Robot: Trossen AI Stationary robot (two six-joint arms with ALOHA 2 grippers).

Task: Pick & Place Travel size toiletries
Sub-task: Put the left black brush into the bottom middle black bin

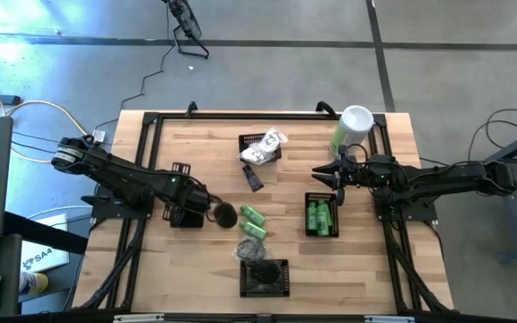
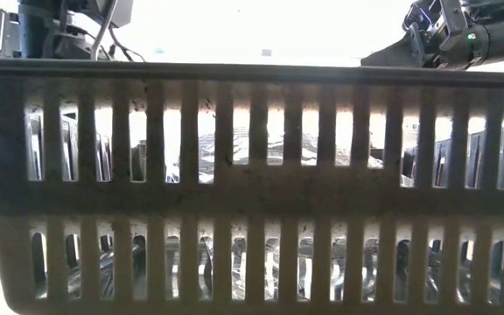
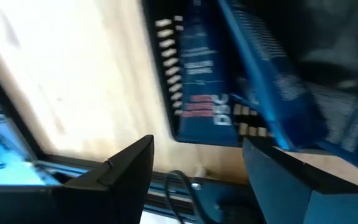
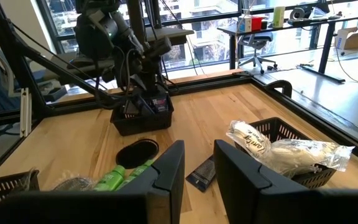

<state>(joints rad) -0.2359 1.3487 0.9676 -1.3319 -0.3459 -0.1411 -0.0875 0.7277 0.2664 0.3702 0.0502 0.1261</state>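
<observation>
From above we see our left gripper (image 1: 189,213) down over the black basket (image 1: 185,208) near the table's (image 1: 205,144) left edge, its jaws hidden there. Loose toiletries still lie mid-table: a dark round piece (image 1: 224,214), green tubes (image 1: 253,216), a small black tube (image 1: 253,178). Our right gripper (image 1: 330,176) waits near the right edge above the basket of green bottles (image 1: 320,216), and its jaws are slightly open with nothing between them. The low view is filled by a slatted basket wall (image 2: 252,192), so we get no check there. In the left wrist view our fingers (image 3: 129,171) stand spread with nothing between them, over blue-printed packets (image 3: 204,112). We judge an open finger may snag the basket rim on lifting and drag it. The right wrist view shows white packets (image 4: 291,149) heaped high in the far-edge basket (image 4: 278,134), where a nudge could spill them.
</observation>
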